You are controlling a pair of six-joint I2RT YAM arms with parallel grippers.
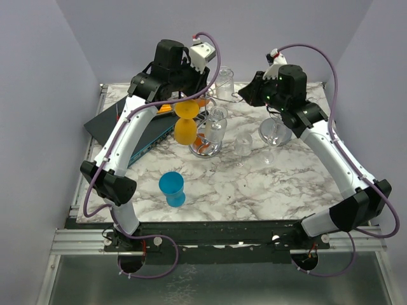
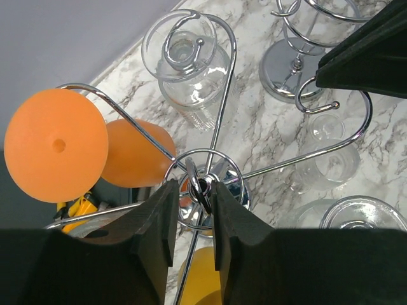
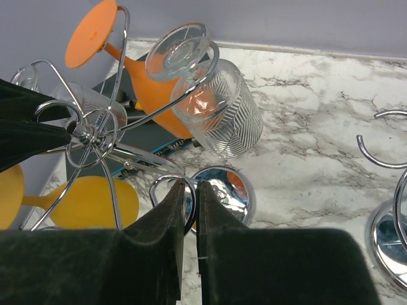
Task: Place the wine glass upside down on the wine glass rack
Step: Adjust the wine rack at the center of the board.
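The chrome wine glass rack [image 1: 205, 150] stands mid-table. Upside down on its arms hang an orange glass, a yellow one and clear ones [image 1: 218, 117]. In the left wrist view an orange foot [image 2: 56, 145] and a clear ribbed glass [image 2: 191, 76] sit in the hooks. My left gripper [image 2: 193, 184] straddles the rack's top ring [image 2: 202, 164], open with a narrow gap. The jaws of my right gripper [image 3: 189, 184] are shut on the curled end of a rack arm [image 3: 159, 182]. Two clear wine glasses [image 1: 243, 145] [image 1: 269, 152] stand loose on the marble.
A second chrome rack [image 1: 275, 130] stands at the right, close under my right arm. A blue cup [image 1: 172, 189] sits nearer the front. A dark flat box [image 1: 121, 124] lies at the left, behind the rack. Walls close in on three sides.
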